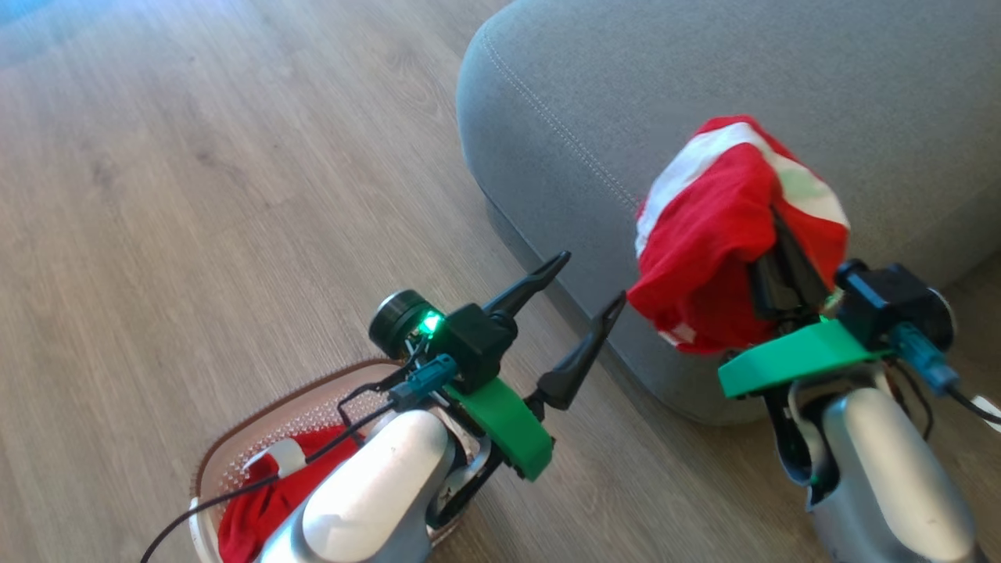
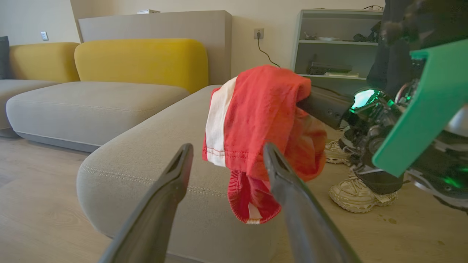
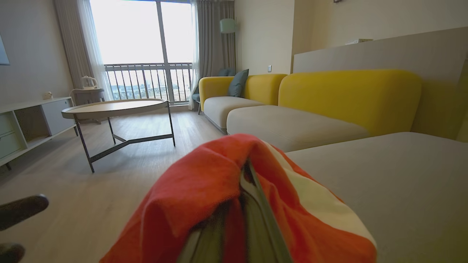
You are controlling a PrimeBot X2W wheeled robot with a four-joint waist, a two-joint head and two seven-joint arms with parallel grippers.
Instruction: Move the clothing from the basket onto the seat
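1. Head view: shows the left gripper (image 1: 594, 277) with jaws spread wide and holding nothing, over the floor (image 1: 195, 195) between the basket (image 1: 235, 450) and the seat (image 1: 704, 78). Shows the right gripper (image 1: 782, 250) clamped on a red garment (image 1: 712, 227) with a white stripe, draped over its fingers at the seat's near edge. Finds more red clothing (image 1: 258, 508) lying in the basket at the lower left, partly hidden by the left arm (image 1: 367, 500).
2. Left wrist view: looks between two parted, empty fingers at the red garment, bunched on the right gripper and hanging beside the seat's rounded corner; cannot tell whether cloth touches cushion. Catches a person's pale shoes (image 2: 362, 193) on the floor just past the garment, with yellow sofa backs (image 2: 142, 60) and a shelf unit (image 2: 336, 44) farther off.
3. Right wrist view: looks along closed fingers wrapped in the red and white cloth, with the grey seat spreading to the right and a round table (image 3: 113, 107) standing well apart on the left.
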